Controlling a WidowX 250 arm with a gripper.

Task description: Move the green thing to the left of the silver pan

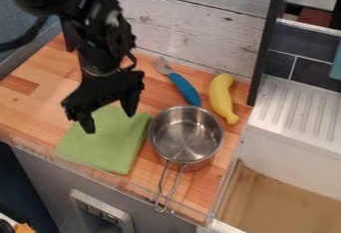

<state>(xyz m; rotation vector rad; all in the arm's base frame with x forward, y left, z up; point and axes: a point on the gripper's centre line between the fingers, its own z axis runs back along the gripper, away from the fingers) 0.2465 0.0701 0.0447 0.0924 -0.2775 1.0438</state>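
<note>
Wooden desk [37, 105] | green cloth [110, 152] near front edge, beside silver pan [186, 140] | fingers [86, 122] spread | shallow pinch could slip

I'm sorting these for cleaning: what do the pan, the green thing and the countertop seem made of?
The pan looks like smooth, shiny metal, perhaps stainless steel: it is silvery with bright reflections. The green cloth seems matte fabric, lying flat without glare; fibre unclear. The countertop shows joined strips in varied browns: wood, or a wood-look print.
</note>
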